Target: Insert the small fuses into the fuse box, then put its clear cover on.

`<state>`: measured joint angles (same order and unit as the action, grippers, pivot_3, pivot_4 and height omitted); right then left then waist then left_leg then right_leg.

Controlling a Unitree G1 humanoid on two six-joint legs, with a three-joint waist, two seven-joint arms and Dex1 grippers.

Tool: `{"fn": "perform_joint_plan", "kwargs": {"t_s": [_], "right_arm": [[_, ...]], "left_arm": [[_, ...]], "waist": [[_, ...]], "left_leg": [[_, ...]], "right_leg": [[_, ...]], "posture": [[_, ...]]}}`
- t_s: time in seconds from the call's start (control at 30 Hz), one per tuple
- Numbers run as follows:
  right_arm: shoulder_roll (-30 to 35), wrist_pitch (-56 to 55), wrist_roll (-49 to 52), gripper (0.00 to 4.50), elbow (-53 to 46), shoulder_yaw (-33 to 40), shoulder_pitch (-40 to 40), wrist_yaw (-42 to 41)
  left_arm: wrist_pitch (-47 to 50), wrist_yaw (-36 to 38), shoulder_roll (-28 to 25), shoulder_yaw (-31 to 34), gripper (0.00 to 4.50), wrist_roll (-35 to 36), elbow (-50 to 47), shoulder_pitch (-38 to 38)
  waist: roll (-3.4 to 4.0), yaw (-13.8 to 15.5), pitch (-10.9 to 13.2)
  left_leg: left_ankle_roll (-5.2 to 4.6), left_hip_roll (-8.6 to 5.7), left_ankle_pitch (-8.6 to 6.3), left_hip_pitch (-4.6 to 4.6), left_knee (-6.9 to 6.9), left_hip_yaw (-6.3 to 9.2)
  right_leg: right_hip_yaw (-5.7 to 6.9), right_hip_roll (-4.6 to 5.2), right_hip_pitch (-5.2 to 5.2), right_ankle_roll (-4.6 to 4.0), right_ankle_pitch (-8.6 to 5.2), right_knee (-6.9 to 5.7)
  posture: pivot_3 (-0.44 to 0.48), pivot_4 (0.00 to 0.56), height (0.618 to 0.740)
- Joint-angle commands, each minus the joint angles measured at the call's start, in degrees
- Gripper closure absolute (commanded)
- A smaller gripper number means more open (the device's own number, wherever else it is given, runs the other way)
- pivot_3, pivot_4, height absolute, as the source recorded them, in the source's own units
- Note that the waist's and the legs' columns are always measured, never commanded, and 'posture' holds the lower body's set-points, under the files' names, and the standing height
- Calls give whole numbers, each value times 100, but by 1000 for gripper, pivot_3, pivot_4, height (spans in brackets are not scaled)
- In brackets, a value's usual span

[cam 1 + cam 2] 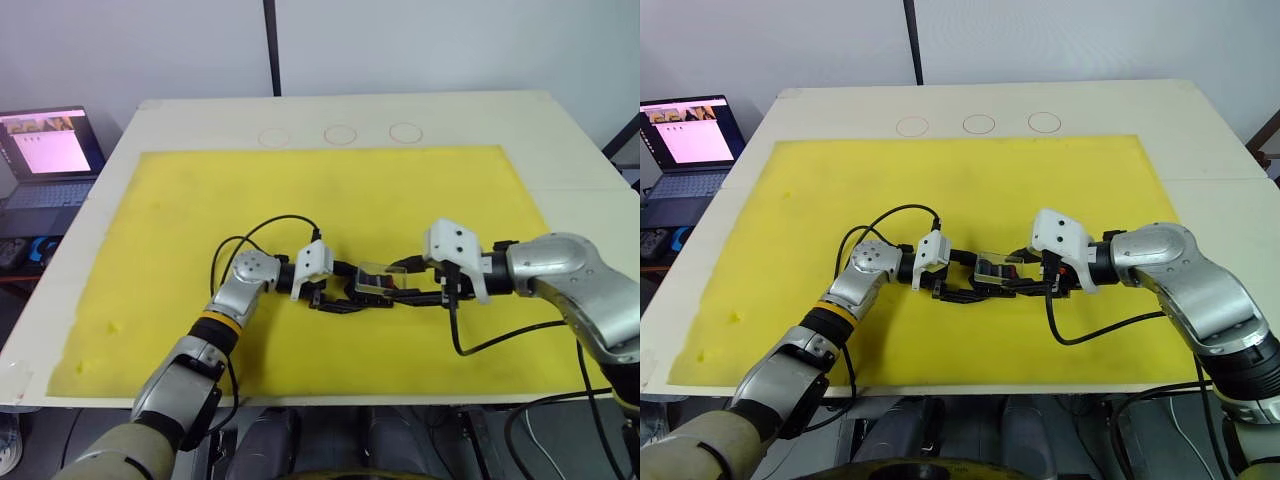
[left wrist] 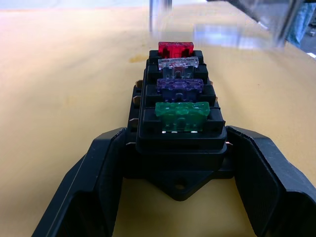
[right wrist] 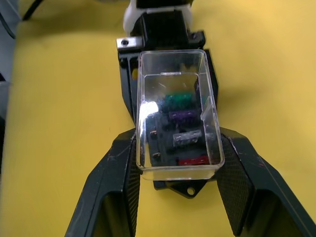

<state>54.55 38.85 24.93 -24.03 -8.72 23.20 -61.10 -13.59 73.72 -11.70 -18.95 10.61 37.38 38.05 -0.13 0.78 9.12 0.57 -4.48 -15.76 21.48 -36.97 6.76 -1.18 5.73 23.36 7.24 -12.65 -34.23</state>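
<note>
The black fuse box (image 2: 180,163) lies on the yellow mat (image 1: 180,210), and my left gripper (image 2: 178,148) is shut on its sides. Four small fuses stand in its slots in a row: green (image 2: 181,109), purple (image 2: 179,85), greyish (image 2: 178,62) and red (image 2: 175,48). My right gripper (image 3: 178,148) is shut on the clear cover (image 3: 177,108), holding it right over the fuse box (image 3: 187,186), slightly tilted, with the fuses showing through it. In the left eye view the two grippers meet at mid-mat, with the cover (image 1: 374,276) between them.
The mat covers most of a pale table (image 1: 570,150). Three drawn circles (image 1: 340,133) mark the table's far side. A laptop (image 1: 45,150) sits off the table to the left. Black cables (image 1: 265,230) loop from both wrists over the mat.
</note>
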Motion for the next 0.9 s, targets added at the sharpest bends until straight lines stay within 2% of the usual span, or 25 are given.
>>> {"fn": "perform_joint_plan", "kwargs": {"t_s": [0.03, 0.43, 0.9], "right_arm": [[-95, -233, -217, 2705, 138, -86, 134, -10], [-262, -523, -624, 2705, 613, -451, 480, -288], [-300, -276, -637, 2705, 569, -553, 535, -494]], "left_arm": [[-95, 72, 32, 24, 1679, -89, 21, -112], [-70, 54, 47, 36, 1679, -196, 55, -75], [-78, -6, 48, 53, 1679, -366, 92, -86]], "waist": [[0, 0, 0], [1, 1, -1], [2, 0, -1]], "left_leg": [[0, 0, 0, 0, 0, 1], [0, -1, -1, 0, 0, 1], [1, -1, -1, -1, 0, 1]], "right_leg": [[0, 0, 0, 1, 0, 0], [-1, 0, 1, 5, 3, 0], [-2, 0, 1, 5, 3, -1]], "posture": [[0, 150, 740], [0, 150, 740], [0, 150, 740]]}}
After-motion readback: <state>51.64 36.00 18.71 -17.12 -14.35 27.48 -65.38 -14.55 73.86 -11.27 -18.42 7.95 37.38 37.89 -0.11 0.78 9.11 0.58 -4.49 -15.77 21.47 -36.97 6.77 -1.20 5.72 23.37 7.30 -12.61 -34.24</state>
